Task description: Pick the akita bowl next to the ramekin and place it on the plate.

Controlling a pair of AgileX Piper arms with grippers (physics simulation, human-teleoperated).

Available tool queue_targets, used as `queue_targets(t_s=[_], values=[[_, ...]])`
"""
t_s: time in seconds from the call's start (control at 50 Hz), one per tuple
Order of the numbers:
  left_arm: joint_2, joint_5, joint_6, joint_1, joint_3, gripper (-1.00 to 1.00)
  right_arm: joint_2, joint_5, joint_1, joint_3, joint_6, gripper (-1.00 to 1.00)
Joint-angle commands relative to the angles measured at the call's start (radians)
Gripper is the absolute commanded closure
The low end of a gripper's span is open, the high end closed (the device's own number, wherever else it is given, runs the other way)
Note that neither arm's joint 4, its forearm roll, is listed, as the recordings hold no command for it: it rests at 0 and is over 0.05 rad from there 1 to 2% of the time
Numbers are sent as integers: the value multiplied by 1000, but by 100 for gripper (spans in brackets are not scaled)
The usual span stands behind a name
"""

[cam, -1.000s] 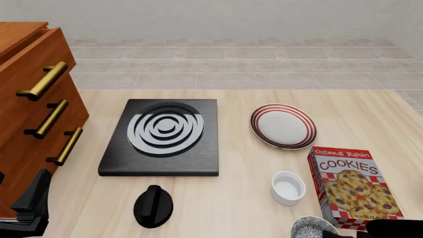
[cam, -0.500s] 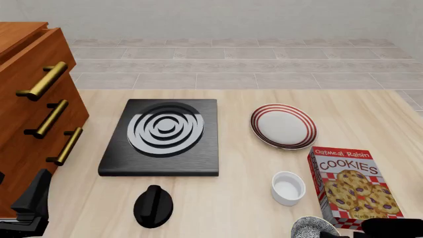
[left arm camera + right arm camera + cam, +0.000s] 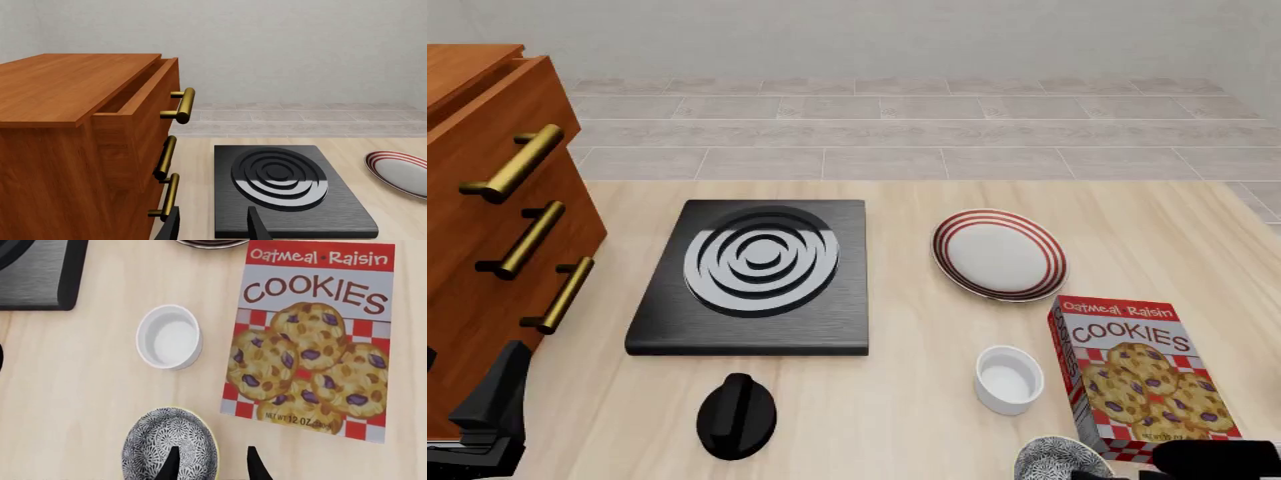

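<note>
The speckled grey akita bowl (image 3: 170, 445) sits at the table's near edge, just in front of the plain white ramekin (image 3: 169, 336). My right gripper (image 3: 212, 467) hovers open at the bowl's rim. One finger (image 3: 172, 465) is over the bowl and the other finger (image 3: 255, 465) is outside it. In the front view the akita bowl (image 3: 1061, 460) is cut off by the bottom edge, with the ramekin (image 3: 1009, 378) behind it. The red-ringed plate (image 3: 998, 253) lies farther back. My left gripper (image 3: 213, 229) is open and empty, near the stove.
A cookies box (image 3: 1141, 378) lies flat right of the ramekin and bowl. The black stove (image 3: 754, 275) fills the table's middle, with a black knob-like object (image 3: 737, 415) in front of it. A wooden drawer cabinet (image 3: 494, 200) with brass handles stands at the left.
The right arm's dark body at the bottom right of the front view has crept slightly left toward the bowl. Nothing else has moved.
</note>
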Motion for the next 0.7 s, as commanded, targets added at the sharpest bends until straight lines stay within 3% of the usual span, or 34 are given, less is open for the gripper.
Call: queue_targets(t_s=[0.02, 0.46, 0.7], values=[[0, 0, 0, 0, 0, -100, 19, -9, 5, 0, -2, -100], [0, 0, 0, 0, 0, -100, 127, -96, 7, 0, -8, -100], [0, 0, 0, 0, 0, -100, 283, -234, -2, 0, -22, -100]])
